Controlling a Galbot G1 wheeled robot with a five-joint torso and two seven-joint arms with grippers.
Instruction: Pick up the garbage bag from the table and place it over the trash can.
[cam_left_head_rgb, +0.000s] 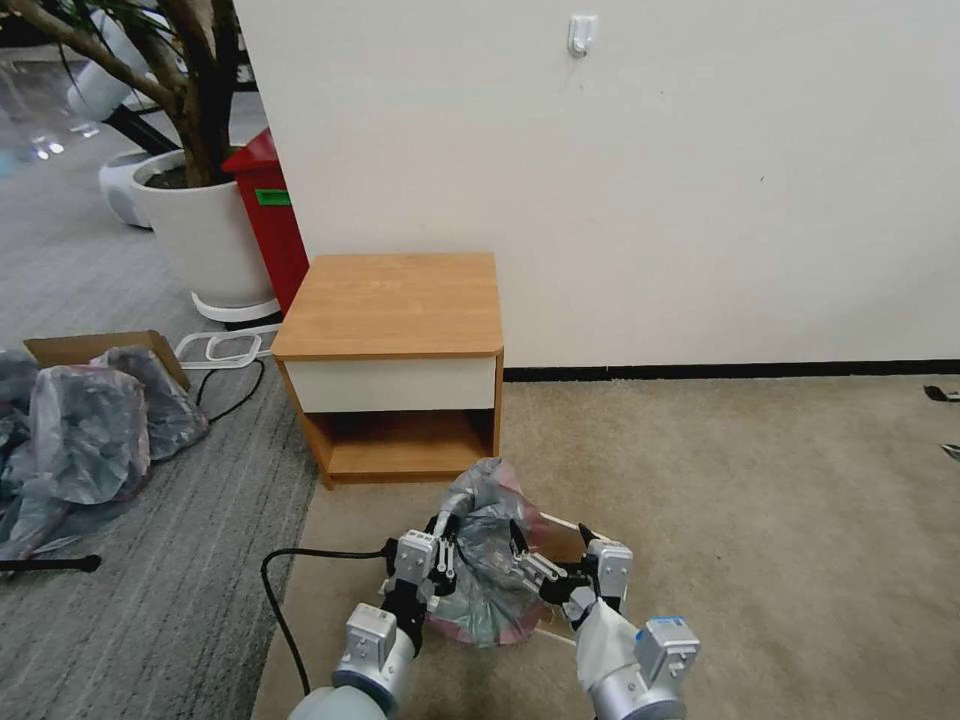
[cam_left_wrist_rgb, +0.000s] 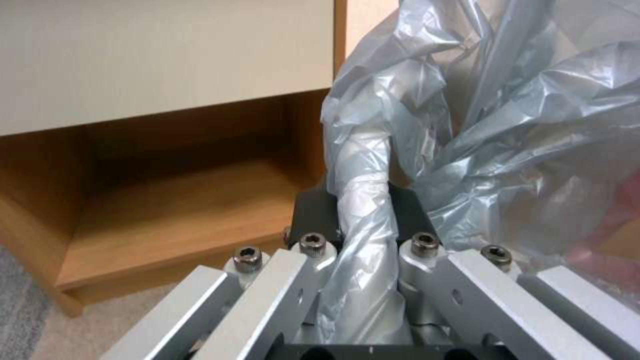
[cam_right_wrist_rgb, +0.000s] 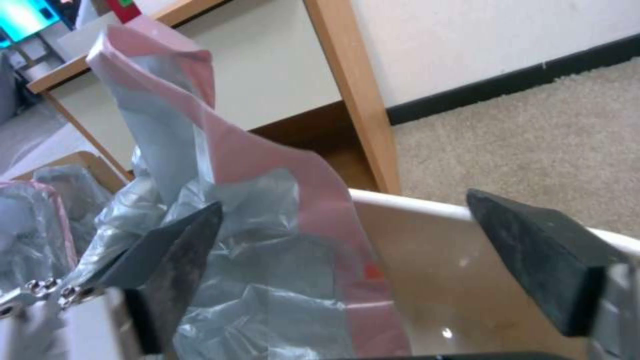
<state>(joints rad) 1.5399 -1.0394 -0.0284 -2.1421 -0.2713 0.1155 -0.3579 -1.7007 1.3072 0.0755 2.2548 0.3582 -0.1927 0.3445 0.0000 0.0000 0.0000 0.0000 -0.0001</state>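
1. Bag bunched over the bin, on the floor just in front of the table; bin almost wholly hidden from the head view, just a sliver of white rim beside the plastic.
2. In the right wrist view, rim and glossy inner wall of the bin plain to see, with the pink edge of the bag draped over the near corner; base hidden.
3. Left gripper at the bag's left side, pinching a twisted rope of grey film (seen close up in the left wrist view, gripper, bag).
4. Right gripper at the bag's right side, fingers spread wide: one fingertip against the plastic, the other apart from it, in front of the bin's rim.
5. Table top bare orange-brown wood, white drawer front below, open shelf under that.
6. Beige carpet under bin and table, grey striped carpet to the left, cream wall with black skirting behind.
7. At far left, a heap of bags by a cardboard box, cut off by the edge; farther back a white planter and a red bin partly hidden behind the wall corner.
8. Black cable looping across the floor near the left arm.
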